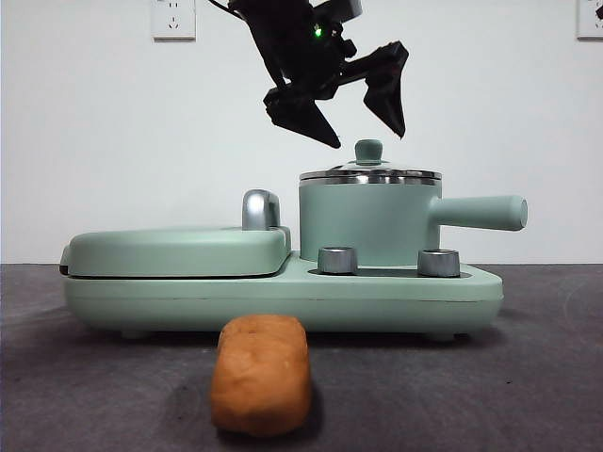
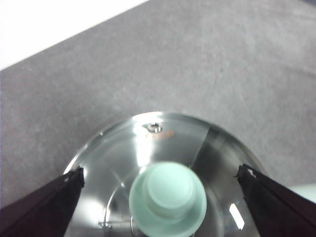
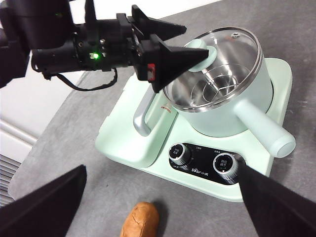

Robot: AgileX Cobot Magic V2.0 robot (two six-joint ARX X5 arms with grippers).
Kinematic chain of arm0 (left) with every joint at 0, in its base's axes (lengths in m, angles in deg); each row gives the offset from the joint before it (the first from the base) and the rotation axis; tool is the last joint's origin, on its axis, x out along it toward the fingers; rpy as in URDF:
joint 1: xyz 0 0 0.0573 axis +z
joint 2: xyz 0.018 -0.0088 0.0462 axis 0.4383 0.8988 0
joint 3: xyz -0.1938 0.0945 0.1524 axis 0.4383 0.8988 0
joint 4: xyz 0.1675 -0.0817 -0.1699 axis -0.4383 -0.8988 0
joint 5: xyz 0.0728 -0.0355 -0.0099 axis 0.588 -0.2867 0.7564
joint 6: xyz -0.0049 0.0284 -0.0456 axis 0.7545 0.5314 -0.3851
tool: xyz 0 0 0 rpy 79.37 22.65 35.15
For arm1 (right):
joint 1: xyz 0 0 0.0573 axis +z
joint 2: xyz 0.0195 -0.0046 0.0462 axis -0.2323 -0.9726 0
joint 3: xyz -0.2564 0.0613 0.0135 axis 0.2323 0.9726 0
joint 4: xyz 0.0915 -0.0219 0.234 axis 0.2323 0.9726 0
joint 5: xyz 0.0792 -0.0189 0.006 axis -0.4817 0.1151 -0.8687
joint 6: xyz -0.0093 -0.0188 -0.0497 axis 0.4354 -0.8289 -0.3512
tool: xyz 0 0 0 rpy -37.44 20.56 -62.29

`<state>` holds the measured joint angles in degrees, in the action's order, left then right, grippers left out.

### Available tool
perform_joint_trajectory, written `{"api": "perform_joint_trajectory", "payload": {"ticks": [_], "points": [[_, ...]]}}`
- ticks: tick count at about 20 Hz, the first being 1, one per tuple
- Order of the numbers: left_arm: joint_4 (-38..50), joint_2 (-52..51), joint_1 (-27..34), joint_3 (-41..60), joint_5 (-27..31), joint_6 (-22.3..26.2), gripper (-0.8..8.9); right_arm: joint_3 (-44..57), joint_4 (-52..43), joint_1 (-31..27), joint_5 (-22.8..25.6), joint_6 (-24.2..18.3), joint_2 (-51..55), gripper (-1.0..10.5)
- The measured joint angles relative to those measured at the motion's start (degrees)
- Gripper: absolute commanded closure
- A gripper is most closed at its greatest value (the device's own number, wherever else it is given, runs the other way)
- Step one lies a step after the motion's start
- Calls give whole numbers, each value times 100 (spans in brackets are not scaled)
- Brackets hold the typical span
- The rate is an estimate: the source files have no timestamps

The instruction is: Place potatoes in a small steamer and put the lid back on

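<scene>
Left pincer (image 1: 367,127) hangs just above the lid (image 1: 369,173), jaws spread wide to either side of the mint-green knob (image 2: 168,198), not touching it; released, grasping nothing. Lid sits closed on the small steamer (image 1: 367,221), which stands on the right half of the mint-green cooker base (image 1: 283,297), side handle (image 1: 480,212) pointing right in the front view. Through the glass, a wire rack (image 3: 217,91) shows inside the pot. Flat grill cover (image 1: 174,250) with chrome handle (image 1: 261,209) occupies the left half; two control dials (image 3: 180,154) face front. Potato (image 1: 261,374) lies on the grey table (image 1: 528,377) in front of the base, apart from it. Right pincer (image 3: 163,197) waits high over the table near the potato, jaws wide apart, empty.
</scene>
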<state>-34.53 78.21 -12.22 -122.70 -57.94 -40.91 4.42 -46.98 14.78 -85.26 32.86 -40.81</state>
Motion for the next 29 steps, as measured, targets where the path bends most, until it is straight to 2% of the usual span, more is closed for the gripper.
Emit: {"api": "perform_joint_trajectory", "payload": {"ticks": [3,6,14,18,24,29], "points": [[-127,103,-11,0,4,15,328,0,0,0,0,-7,0,459],[-94,153,-70,0,7,63,454,0,0,0,0,-50,0,459],[-81,153,-107,0,13,197,618,0,0,0,9,-61,0,459],[-74,153,-92,0,76,282,757,0,0,0,20,-61,-2,459],[-79,168,-92,-57,79,315,759,0,0,0,39,-61,-2,459],[-472,192,-96,-610,59,315,759,-68,177,243,535,-63,-20,459]]}}
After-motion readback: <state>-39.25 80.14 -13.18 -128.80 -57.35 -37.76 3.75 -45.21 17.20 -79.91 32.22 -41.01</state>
